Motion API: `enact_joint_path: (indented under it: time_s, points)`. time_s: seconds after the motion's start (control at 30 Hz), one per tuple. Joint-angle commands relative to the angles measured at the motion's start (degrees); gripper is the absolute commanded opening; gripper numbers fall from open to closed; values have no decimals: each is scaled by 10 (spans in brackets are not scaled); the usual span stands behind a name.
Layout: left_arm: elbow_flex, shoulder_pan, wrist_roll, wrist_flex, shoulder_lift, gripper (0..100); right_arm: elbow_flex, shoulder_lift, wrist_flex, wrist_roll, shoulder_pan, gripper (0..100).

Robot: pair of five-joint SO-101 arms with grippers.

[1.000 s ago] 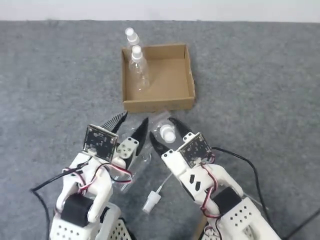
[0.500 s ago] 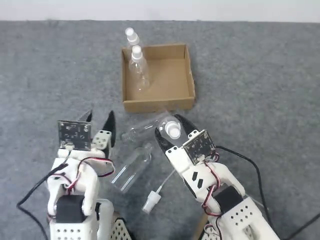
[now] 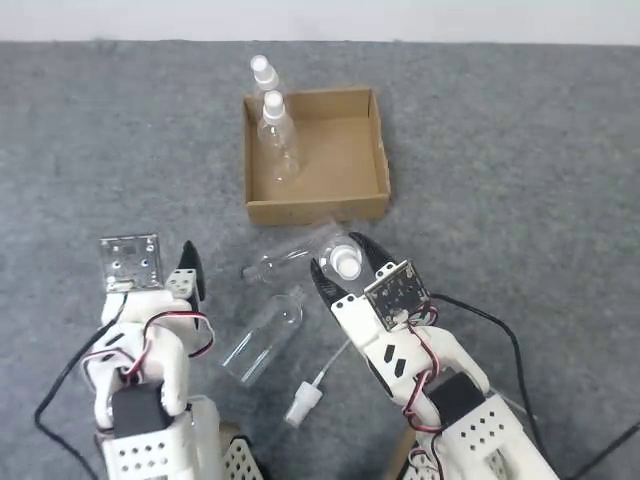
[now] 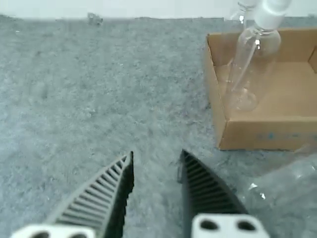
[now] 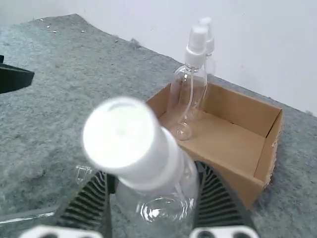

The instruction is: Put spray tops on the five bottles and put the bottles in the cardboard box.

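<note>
Pulled back to the near left, off the bottles lying mid-table: left gripper [image 4: 156, 158], jaws apart, empty. Leaves uncapped bottle [image 3: 265, 335] free on the carpet, long axis near-left to far-right, neck toward far right; loose spray top [image 3: 303, 402] just near of it. Clamped in right gripper [image 3: 334, 252]: capped bottle [image 5: 148, 173], just near of cardboard box [image 3: 380, 150], roughly upright, spray top up toward the wrist. Probably ready for boxing.

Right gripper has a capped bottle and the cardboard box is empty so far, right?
No: the cardboard box already holds a standing bottle with its spray top on, as the high view shows. The right gripper does hold a capped bottle.
</note>
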Motion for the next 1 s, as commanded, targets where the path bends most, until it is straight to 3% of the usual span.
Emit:
enact_joint_path:
  time_s: [0.0, 0.27, 0.57, 0.97]
  points:
    - [-7, -2, -4, 5, -9, 32, -11, -13, 2, -4, 7, 33]
    - [19, -3, -5, 4, -9, 23, -20, -13, 3, -4, 8, 33]
    - [30, -3, -5, -19, -9, 26, -125, -12, 139, -9, 4, 33]
    - [31, -4, -5, -22, -9, 26, -219, -6, 189, -4, 7, 32]
